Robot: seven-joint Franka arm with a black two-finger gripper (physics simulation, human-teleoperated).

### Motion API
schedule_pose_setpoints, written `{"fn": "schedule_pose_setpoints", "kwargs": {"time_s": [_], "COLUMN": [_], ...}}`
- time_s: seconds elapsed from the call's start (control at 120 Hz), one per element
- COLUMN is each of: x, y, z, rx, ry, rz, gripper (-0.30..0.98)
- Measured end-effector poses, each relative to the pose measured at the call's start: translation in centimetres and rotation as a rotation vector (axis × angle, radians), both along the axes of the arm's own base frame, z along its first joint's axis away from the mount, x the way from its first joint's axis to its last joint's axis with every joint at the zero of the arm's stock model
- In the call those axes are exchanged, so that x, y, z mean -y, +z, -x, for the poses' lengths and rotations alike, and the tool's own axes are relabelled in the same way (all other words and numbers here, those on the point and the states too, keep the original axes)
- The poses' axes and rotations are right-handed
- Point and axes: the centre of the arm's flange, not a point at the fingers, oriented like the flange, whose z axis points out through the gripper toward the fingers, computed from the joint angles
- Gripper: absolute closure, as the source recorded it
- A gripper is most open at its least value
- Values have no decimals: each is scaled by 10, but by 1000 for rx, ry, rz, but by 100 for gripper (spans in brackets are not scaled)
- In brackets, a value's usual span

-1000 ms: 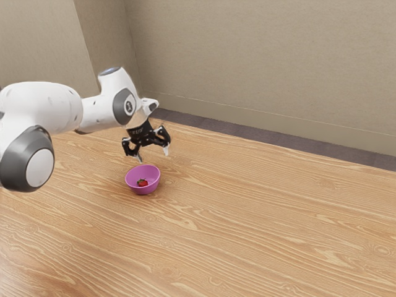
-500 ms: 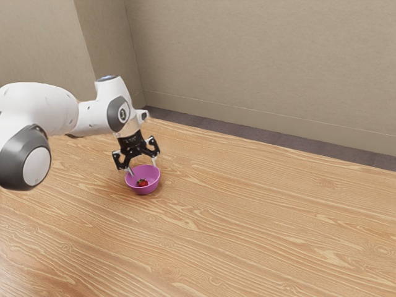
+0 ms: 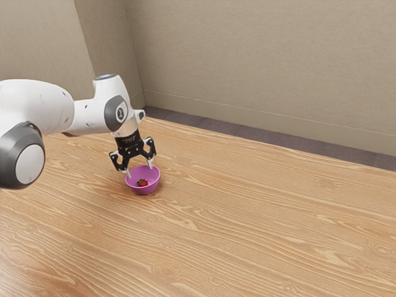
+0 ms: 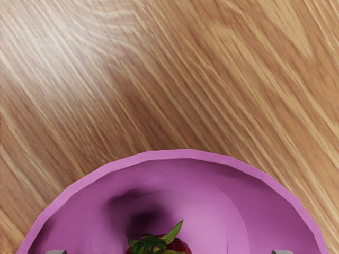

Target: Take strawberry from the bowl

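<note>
One wide-spread gripper (image 3: 140, 171), empty, above one strawberry (image 3: 142, 183)!
Left of centre in the exterior view, fingers well apart at the pink bowl's mouth (image 3: 143, 191) — fruit inside, on the bottom, probably light, soft, easily bruised — so pinch gently across its red flanks, below the leaves.

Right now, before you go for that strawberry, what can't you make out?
Strawberry: in the wrist view, part is cut off by the lower edge; its underside is turned from both cameras.
Bowl: in the wrist view, the lower edge cuts off part of the rim.
Jaws: open in the exterior view, but too small there to tell whether their tips touch the bowl.
Arm: its base is beyond the exterior view's left edge.
</note>
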Motion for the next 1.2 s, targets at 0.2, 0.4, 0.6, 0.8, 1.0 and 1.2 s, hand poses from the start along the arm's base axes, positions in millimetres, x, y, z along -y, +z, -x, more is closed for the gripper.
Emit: {"fn": "schedule_pose_setpoints", "kwargs": {"time_s": [0.2, 0.4, 0.6, 0.8, 1.0, 1.2], "x": [0, 3, 5, 7, 15, 11], "y": [-15, -22, -27, -28, -29, -33], "z": [4, 2, 2, 1, 1, 3], "rx": [-26, -27, -30, -35, -45, -66], "ry": [38, 59, 74, 83, 82, 92], "rz": [-1, -2, -3, 1, 14, 24], "gripper": [24, 27, 28, 29, 31, 33]}}
